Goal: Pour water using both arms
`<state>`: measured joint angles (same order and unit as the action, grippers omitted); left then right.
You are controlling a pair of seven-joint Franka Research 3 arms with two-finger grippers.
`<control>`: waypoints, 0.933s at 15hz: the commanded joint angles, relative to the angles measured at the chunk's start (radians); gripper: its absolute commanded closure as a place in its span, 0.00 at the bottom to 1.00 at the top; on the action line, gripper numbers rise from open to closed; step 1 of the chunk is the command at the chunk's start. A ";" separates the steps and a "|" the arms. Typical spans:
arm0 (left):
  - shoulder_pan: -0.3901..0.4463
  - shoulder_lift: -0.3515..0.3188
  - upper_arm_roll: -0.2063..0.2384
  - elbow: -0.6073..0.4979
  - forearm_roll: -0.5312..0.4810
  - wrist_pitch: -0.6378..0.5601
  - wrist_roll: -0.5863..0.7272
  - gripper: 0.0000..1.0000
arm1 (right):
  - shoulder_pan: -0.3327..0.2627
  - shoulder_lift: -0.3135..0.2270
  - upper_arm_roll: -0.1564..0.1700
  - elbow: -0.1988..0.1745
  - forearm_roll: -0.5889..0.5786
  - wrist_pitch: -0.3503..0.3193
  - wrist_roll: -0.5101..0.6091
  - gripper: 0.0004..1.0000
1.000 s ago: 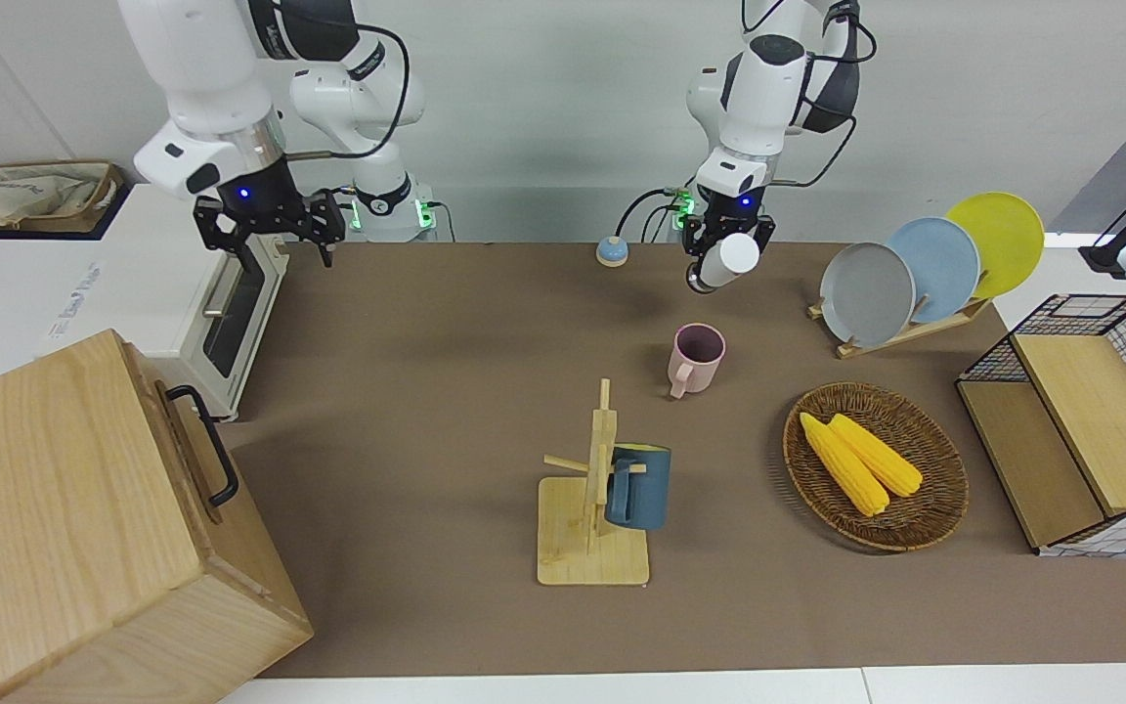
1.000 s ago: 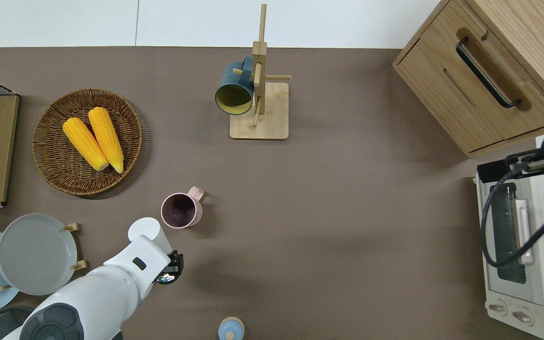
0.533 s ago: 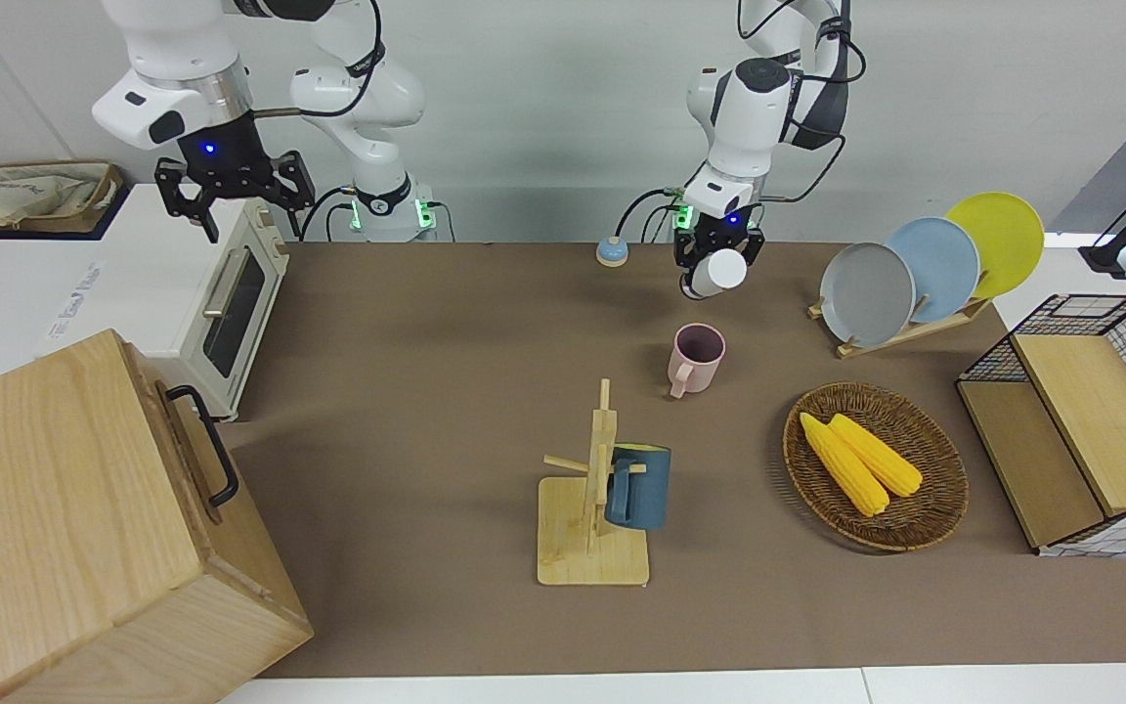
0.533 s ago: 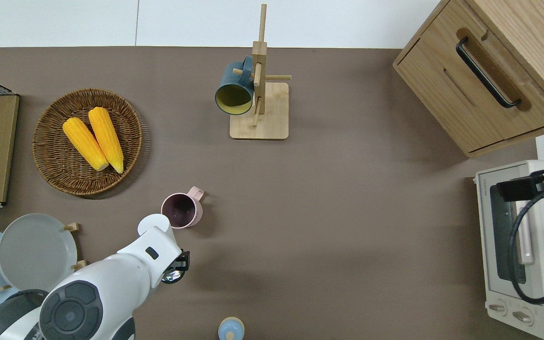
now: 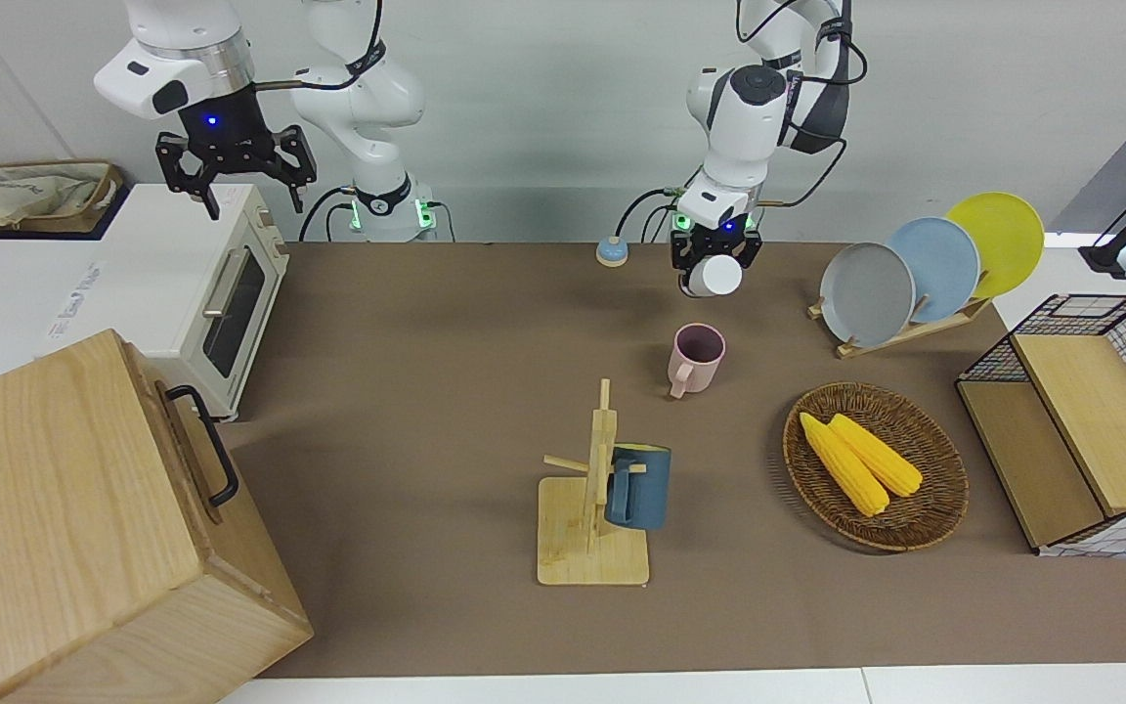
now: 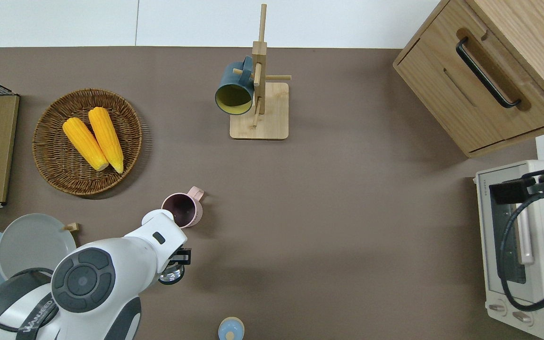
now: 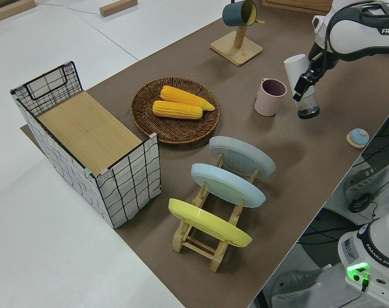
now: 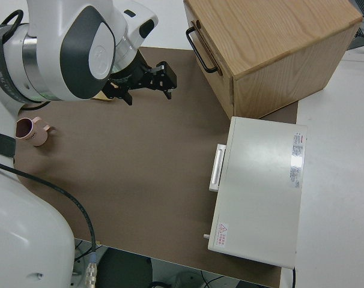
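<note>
My left gripper (image 5: 718, 260) is shut on a white bottle (image 5: 720, 277) and holds it tilted in the air, its white end toward the pink mug (image 5: 698, 355). From overhead the bottle (image 6: 155, 218) hangs at the rim of the mug (image 6: 182, 211), on the side nearer the robots. The left side view shows the bottle (image 7: 302, 85) raised beside the mug (image 7: 270, 96). My right gripper (image 5: 252, 198) is open and empty, high over the table beside the white toaster oven (image 5: 133, 284). No water shows.
A wooden mug rack (image 5: 590, 533) carries a blue mug (image 5: 639, 487). A wicker basket (image 5: 944, 489) holds two corn cobs (image 5: 858, 463). A plate rack (image 5: 915, 269), a wire basket (image 5: 1091, 420), a wooden cabinet (image 5: 64, 528) and a small blue bell (image 5: 611, 251) stand around.
My right gripper rose a little. My left arm turned the tilted bottle slightly beside the pink mug.
</note>
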<state>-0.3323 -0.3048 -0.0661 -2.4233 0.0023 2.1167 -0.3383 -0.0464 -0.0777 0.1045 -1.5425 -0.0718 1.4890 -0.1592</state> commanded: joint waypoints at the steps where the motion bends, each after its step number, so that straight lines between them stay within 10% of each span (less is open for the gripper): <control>1: 0.002 0.056 0.016 0.082 -0.013 -0.078 0.045 1.00 | 0.010 0.003 -0.003 -0.007 -0.005 -0.009 -0.016 0.01; 14: 0.007 0.164 0.034 0.214 -0.013 -0.242 0.048 1.00 | 0.010 0.001 0.017 -0.007 0.001 -0.010 -0.017 0.01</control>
<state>-0.3313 -0.1666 -0.0351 -2.2727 0.0023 1.9420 -0.3105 -0.0327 -0.0720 0.1198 -1.5444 -0.0712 1.4889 -0.1593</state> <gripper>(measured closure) 0.348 0.004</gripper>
